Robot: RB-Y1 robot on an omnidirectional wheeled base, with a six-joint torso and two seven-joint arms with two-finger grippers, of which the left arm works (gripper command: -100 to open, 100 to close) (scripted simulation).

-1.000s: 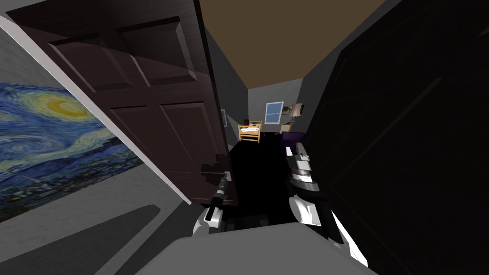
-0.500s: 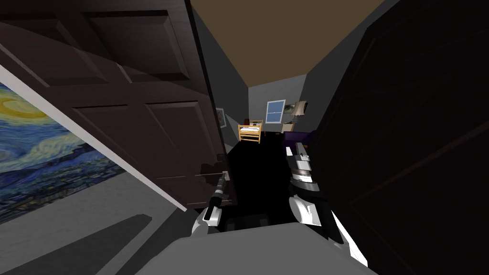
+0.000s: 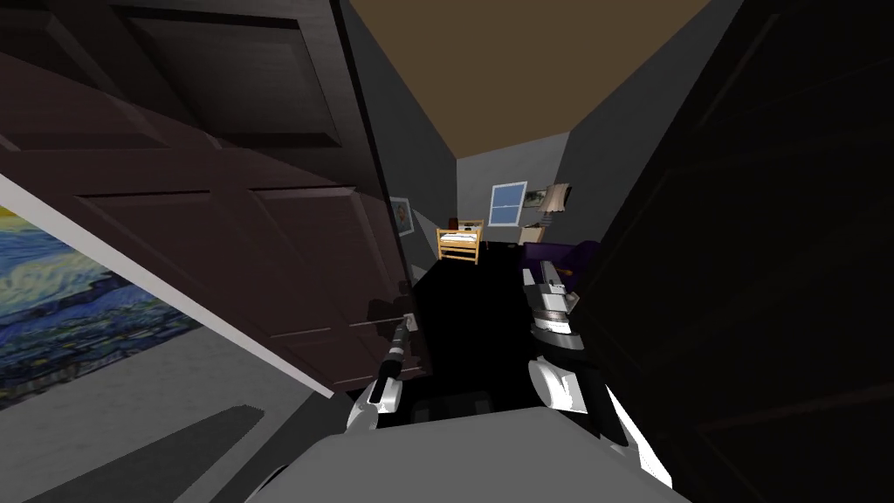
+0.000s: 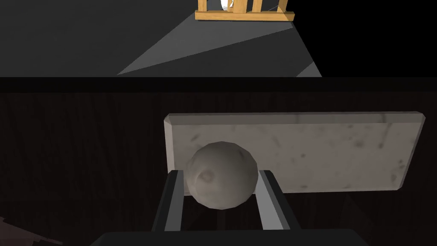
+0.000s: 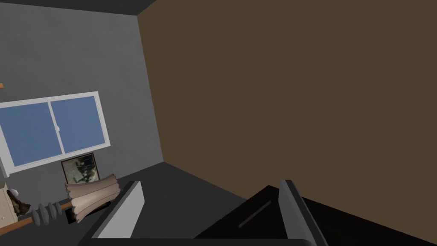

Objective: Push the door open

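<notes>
Surroundings: we list a painting of blue and yellow swirls (image 3: 79, 301) on the grey wall to our left and a dark panel (image 3: 759, 262) rising close on our right. Between them, at the far end of a grey room, we see a wooden crib (image 3: 458, 242), a window (image 3: 507, 203), a lamp (image 3: 553, 199) and a purple sofa (image 3: 563, 255). Door (image 3: 262, 227): dark brown, panelled, standing ajar on our left, its face slanting away from us. Knob (image 4: 222, 175): round, grey, set on a pale oblong plate (image 4: 320, 149) near the door's free edge. Left gripper (image 4: 221, 171): arm stretched low and forward to the door, fingers (image 4: 173, 200) narrowed on the knob, one pressing each side. Right gripper (image 5: 211, 183): forearm raised just beside the dark panel, fingers wide apart and holding nothing. Open room: a black area (image 3: 471, 332) runs from the door's free edge across to our right arm, and the crib stands well beyond it.
</notes>
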